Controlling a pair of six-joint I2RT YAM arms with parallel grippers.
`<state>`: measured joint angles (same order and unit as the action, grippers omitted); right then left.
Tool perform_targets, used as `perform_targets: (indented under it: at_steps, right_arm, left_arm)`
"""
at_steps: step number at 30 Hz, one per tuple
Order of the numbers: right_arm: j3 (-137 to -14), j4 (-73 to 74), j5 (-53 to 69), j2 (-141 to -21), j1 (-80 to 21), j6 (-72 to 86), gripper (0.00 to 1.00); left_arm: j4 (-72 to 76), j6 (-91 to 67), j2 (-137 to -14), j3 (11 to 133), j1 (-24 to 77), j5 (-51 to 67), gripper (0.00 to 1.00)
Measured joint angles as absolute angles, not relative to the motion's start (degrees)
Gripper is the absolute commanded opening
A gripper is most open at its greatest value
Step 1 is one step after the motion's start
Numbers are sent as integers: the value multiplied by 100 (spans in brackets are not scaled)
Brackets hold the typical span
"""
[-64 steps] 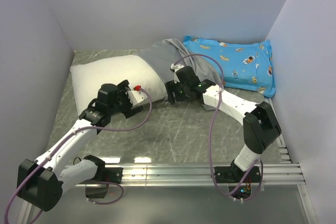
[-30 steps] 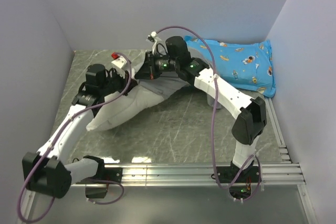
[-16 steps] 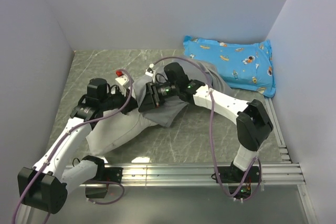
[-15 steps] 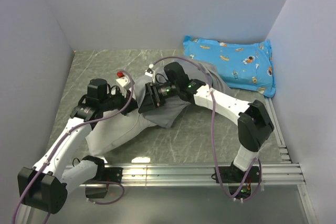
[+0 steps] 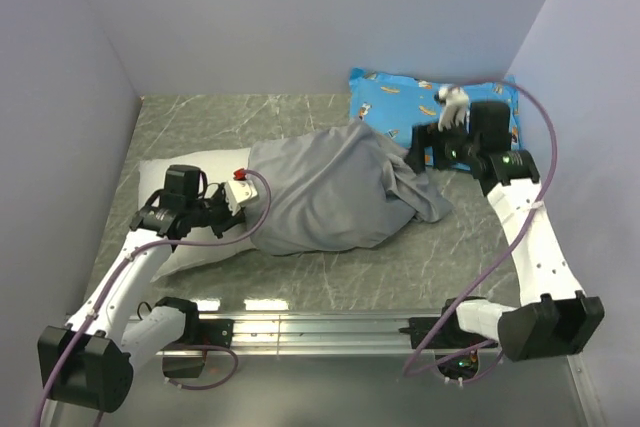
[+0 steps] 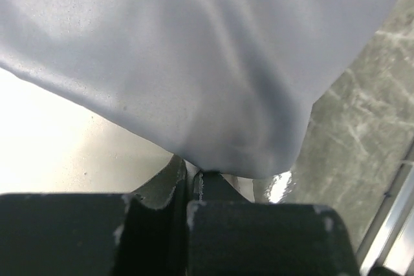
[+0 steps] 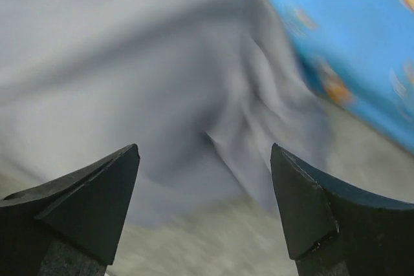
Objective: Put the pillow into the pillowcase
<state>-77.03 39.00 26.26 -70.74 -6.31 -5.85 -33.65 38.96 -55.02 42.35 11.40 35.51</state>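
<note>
The grey pillowcase (image 5: 330,192) lies draped over the right part of the white pillow (image 5: 160,175), whose left end sticks out bare. My left gripper (image 5: 236,209) is shut at the pillowcase's left edge. In the left wrist view its closed fingertips (image 6: 194,182) run under the grey pillowcase (image 6: 213,63) hem, with the white pillow (image 6: 58,134) beside them. My right gripper (image 5: 422,147) hovers open and empty above the pillowcase's crumpled right end. The right wrist view shows that gripper (image 7: 204,159) with the blurred pillowcase (image 7: 129,82) below it.
A blue cartoon-printed pillow (image 5: 390,97) lies at the back right, just behind my right gripper, and shows again as a blue pillow (image 7: 349,43) in the right wrist view. Walls close in the left, back and right. A metal rail (image 5: 330,327) runs along the near edge.
My right gripper opened, let go of the pillowcase and swung right toward the blue pillow. The pillowcase now lies spread over the pillow. My left gripper closed and came slightly nearer.
</note>
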Motion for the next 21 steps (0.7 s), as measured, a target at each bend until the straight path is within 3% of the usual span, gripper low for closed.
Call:
perform_targets:
  at_steps: [6, 9, 11, 14, 16, 21]
  right_arm:
    - [-5579, 4246, 1041, -7297, -86, -1691, 90]
    - [-5172, 4285, 714, -7935, 14, -1914, 88]
    - [-5159, 4215, 582, -8294, 43, -1984, 82]
    - [-5175, 3953, 388, -8766, 110, -2088, 37]
    - [-5199, 3868, 357, -8949, 209, -2150, 0]
    - [-5833, 4320, 615, -8326, 386, -2263, 0]
  left_arm:
    - [-3444, 4010, -5885, 4447, 1048, 3573, 0]
    - [-3459, 4010, -5986, 4550, 1033, 3568, 0]
    - [-3454, 4010, -5983, 4565, 1022, 3553, 0]
    - [-3454, 4010, -5983, 4567, 1020, 3551, 0]
    - [-3454, 4010, -5983, 4567, 1020, 3548, 0]
    - [-3435, 4014, -5937, 4543, 1013, 3527, 0]
